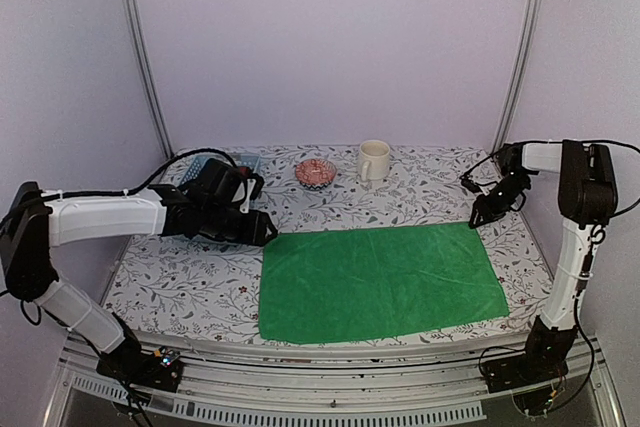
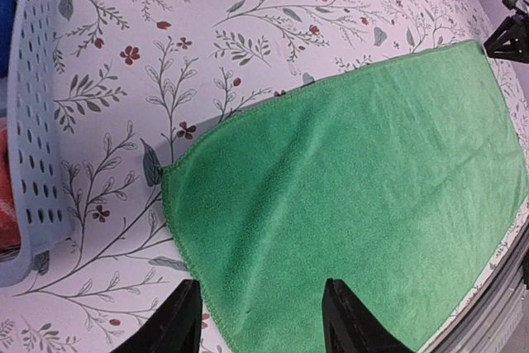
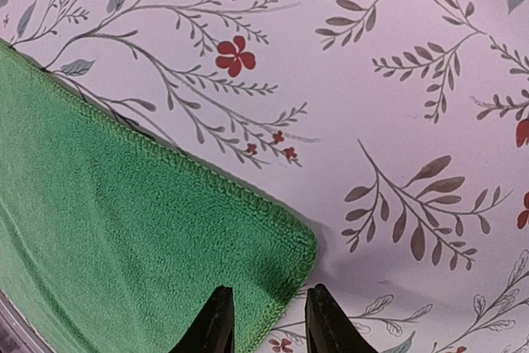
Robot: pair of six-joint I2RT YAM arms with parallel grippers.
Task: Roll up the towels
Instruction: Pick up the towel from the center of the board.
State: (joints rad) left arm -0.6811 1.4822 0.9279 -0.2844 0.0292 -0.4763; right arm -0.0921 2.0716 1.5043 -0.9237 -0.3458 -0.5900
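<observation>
One bright green towel (image 1: 380,282) lies spread flat on the flowered tablecloth, a shallow wrinkle near its left side. My left gripper (image 1: 262,230) hovers over the towel's far left corner; the left wrist view shows the towel (image 2: 347,179) under the left gripper (image 2: 258,307), jaws wide apart and empty. My right gripper (image 1: 480,215) sits at the far right corner. In the right wrist view the towel (image 3: 124,237) ends in a rounded corner just ahead of the right gripper (image 3: 269,312), jaws narrowly apart and holding nothing. No orange towel is in view.
A pale blue perforated basket (image 1: 225,162) stands at the back left behind my left arm, with blue and red cloth inside the basket (image 2: 37,121). A small patterned bowl (image 1: 316,172) and a cream mug (image 1: 373,160) stand at the back centre.
</observation>
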